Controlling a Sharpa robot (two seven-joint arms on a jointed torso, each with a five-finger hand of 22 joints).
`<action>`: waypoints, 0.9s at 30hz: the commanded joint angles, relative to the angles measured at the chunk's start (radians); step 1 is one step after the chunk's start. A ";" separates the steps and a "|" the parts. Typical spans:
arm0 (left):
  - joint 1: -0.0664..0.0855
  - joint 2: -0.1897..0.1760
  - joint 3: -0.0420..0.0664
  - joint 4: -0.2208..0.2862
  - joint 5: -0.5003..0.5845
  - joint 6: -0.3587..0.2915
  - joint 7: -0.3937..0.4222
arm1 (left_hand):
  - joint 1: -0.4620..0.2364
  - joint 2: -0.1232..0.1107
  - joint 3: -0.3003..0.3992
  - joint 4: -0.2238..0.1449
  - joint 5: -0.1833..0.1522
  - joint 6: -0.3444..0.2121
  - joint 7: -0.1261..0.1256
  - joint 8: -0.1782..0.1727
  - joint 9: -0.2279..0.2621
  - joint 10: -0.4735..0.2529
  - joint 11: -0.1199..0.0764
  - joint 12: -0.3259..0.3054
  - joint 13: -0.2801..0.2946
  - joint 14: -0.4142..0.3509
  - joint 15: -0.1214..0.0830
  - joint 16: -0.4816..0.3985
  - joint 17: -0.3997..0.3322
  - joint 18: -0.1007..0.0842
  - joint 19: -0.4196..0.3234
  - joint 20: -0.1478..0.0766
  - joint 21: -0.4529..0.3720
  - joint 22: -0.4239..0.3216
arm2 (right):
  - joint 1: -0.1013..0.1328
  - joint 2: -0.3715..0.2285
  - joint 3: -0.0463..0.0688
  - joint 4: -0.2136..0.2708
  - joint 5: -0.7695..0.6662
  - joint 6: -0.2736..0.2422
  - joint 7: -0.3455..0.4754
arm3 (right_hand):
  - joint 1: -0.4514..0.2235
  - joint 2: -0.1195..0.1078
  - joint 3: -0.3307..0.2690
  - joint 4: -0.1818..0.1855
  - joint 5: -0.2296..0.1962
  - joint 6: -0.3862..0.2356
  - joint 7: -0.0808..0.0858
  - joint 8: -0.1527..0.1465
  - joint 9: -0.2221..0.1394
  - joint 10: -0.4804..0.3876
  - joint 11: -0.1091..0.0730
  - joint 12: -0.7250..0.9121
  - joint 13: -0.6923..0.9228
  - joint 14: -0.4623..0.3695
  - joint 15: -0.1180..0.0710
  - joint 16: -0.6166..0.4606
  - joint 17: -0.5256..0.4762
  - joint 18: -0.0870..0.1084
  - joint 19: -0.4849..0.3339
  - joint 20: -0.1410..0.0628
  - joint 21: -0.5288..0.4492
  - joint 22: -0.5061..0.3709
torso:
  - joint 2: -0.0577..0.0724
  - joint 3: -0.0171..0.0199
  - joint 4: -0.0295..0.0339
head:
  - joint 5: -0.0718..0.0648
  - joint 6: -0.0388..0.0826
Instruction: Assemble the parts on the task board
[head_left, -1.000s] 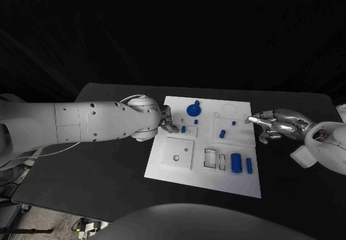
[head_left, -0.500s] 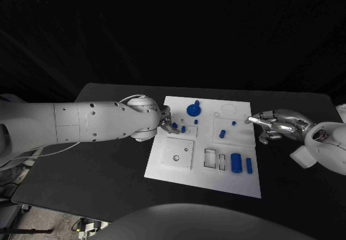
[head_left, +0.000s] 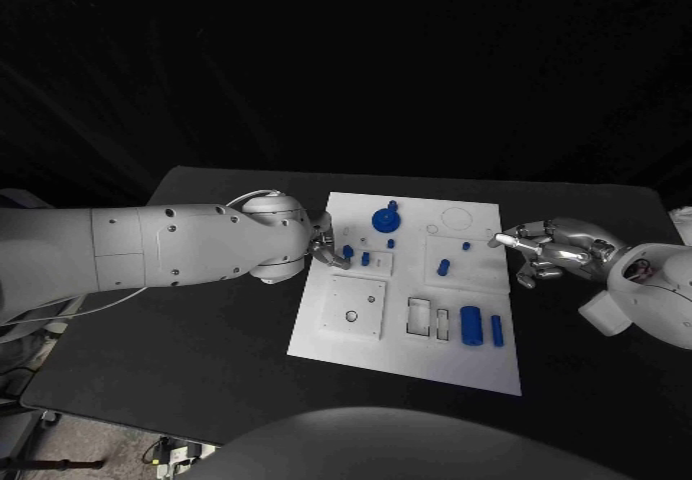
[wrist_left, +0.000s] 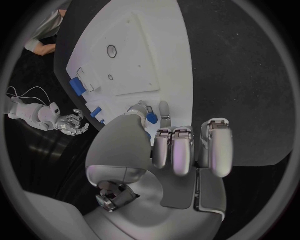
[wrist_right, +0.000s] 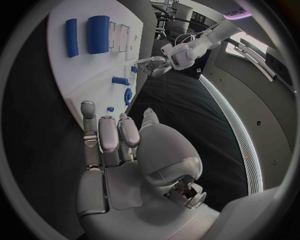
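Head view: white task board (head_left: 411, 300) mid-table; left hand (head_left: 330, 248) at its left edge, now with a small blue peg (head_left: 348, 251) pinched at the fingertips; judged: part picked, insertion pending. Right hand (head_left: 555, 250) unchanged beside the right edge, fingers curled, holding nothing. Blue knob (head_left: 387, 218), two blue cylinders (head_left: 482, 327) seated on board

Left wrist view: peg (wrist_left: 151, 118) between thumb and finger over board (wrist_left: 134, 55)

Right wrist view: fingers (wrist_right: 100, 135) loosely curled beside board (wrist_right: 75, 70); cylinders (wrist_right: 97, 34) beyond
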 joint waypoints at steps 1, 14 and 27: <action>0.011 -0.027 0.000 0.020 -0.046 -0.044 0.005 | 0.043 -0.029 0.015 0.000 0.003 -0.032 0.002 -0.007 0.006 0.104 0.007 0.002 0.263 0.105 0.008 0.002 0.263 0.004 0.043 0.003 -0.005 0.203 | -0.001 -0.002 0.000 0.002 0.000 0.007 0.017 | 0.007 0.001 0.008 -0.001 0.006 -0.005 0.003 -0.006 -0.002 -0.008 0.000 -0.003 -0.001 -0.007 0.000 -0.003 0.014 0.019 -0.009 0.001 -0.008 0.051 | -0.001 -0.0001 0.0000 | -0.004 0.000; 0.121 -0.040 0.001 -0.031 0.080 -0.031 0.236 | 0.264 -0.040 0.098 -0.001 -0.021 -0.183 0.038 -0.052 -0.097 0.104 0.040 0.002 0.263 0.105 0.038 0.002 0.263 0.008 0.023 0.030 -0.024 0.202 | -0.001 0.004 0.000 0.005 0.003 0.003 0.023 | 0.012 0.001 0.010 -0.004 0.009 -0.003 0.003 -0.006 -0.002 -0.008 0.000 -0.003 -0.002 -0.006 0.000 -0.002 0.014 0.019 -0.008 0.001 -0.008 0.051 | 0.001 -0.0003 -0.0016 | 0.003 0.000; 0.105 0.050 0.001 -0.165 0.184 0.110 0.330 | 0.276 -0.052 0.057 -0.003 -0.034 -0.195 0.054 -0.140 -0.290 0.104 0.057 0.002 0.263 0.105 0.057 0.002 0.263 0.010 0.019 0.049 -0.027 0.208 | -0.001 0.009 0.000 0.008 0.005 0.014 0.019 | 0.014 0.001 0.012 -0.005 0.010 -0.003 0.003 -0.005 -0.002 -0.009 0.000 -0.004 -0.003 -0.007 0.000 -0.003 0.013 0.019 -0.009 0.001 -0.009 0.051 | 0.001 -0.0003 -0.0007 | -0.001 0.000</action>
